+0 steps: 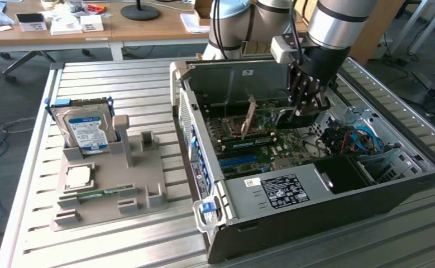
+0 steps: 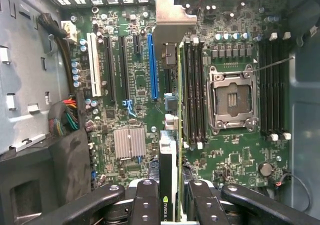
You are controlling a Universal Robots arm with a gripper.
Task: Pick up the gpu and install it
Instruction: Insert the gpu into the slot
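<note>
Jaws narrowed on the gpu (image 2: 170,157), a thin green circuit card with a black face and a silver metal end bracket. One black finger (image 2: 148,201) sat against each flat side, and the card was gripped at the end away from the bracket. In the wrist view the card ran edge-on straight out from the gripper (image 2: 172,199), with the bracket at the far end by the case's vented rear wall.

The gpu hung upright over the green motherboard (image 2: 135,85), just beside the long blue expansion slot (image 2: 151,65). It stood between that slot and the nearest bank of black memory slots (image 2: 192,85). Could not tell whether its lower edge touched the board.

The square silver-framed processor socket (image 2: 232,97) lay beyond that bank. A small ribbed silver heatsink (image 2: 129,142) lay on the blue slot's other side.

In the exterior view the gripper (image 1: 306,106) reached down into the open black and grey computer case (image 1: 396,184), which lay on a slatted aluminium table (image 1: 105,78).

Well apart, at the exterior view's left, was a grey plastic parts holder (image 1: 139,184). It carried an upright silver hard drive with a blue label (image 1: 87,131), a square silver processor chip (image 1: 78,177) and a narrow green memory stick (image 1: 98,194).
</note>
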